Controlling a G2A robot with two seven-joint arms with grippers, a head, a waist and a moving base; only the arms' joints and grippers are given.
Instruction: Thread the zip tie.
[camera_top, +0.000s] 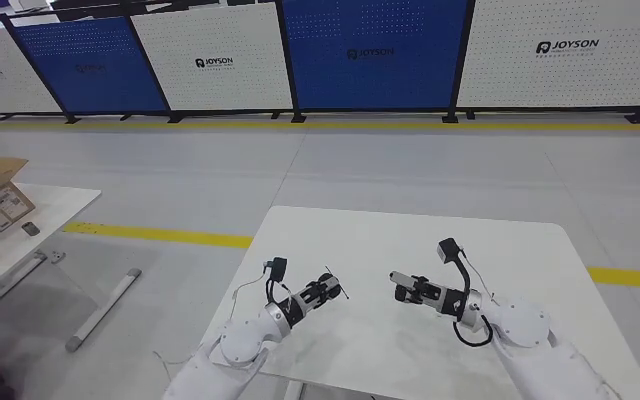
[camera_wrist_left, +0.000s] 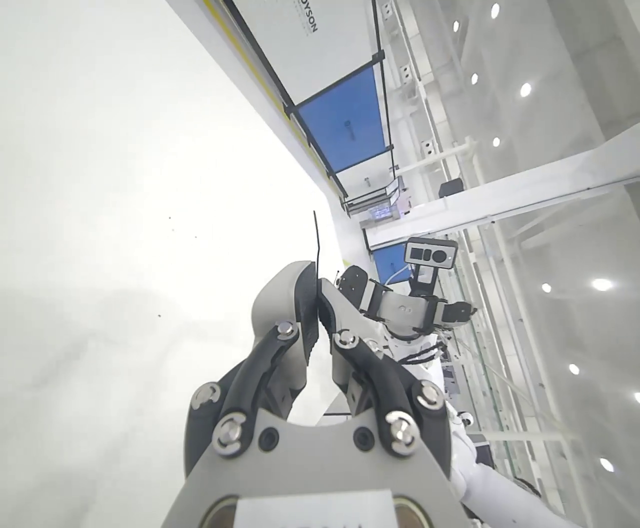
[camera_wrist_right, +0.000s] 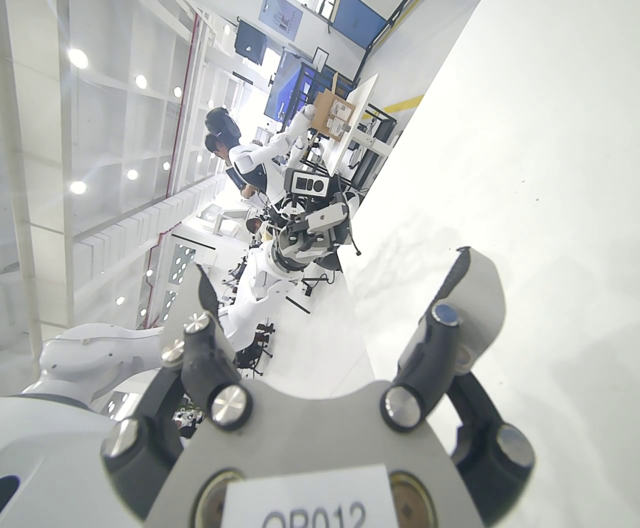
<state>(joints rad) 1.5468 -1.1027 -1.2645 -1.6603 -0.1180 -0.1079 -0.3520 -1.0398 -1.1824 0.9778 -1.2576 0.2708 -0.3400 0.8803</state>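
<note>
Your left hand (camera_wrist_left: 317, 292) is pinching the thin black zip tie (camera_wrist_left: 316, 234); your right hand (camera_wrist_right: 332, 260), at its three o'clock, is gaping empty.

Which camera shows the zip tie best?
The left wrist view: the zip tie stands out dark against the white table, pinched in the shut left end effector. The top and right wrist views show it as a tiny dark sliver.

arms (camera_top: 522, 326): white shells, black cables | left gripper (camera_wrist_left: 317, 295): grey fingers, black pads, black links, silver screws | right gripper (camera_wrist_right: 332, 262): identical build, white label
</note>
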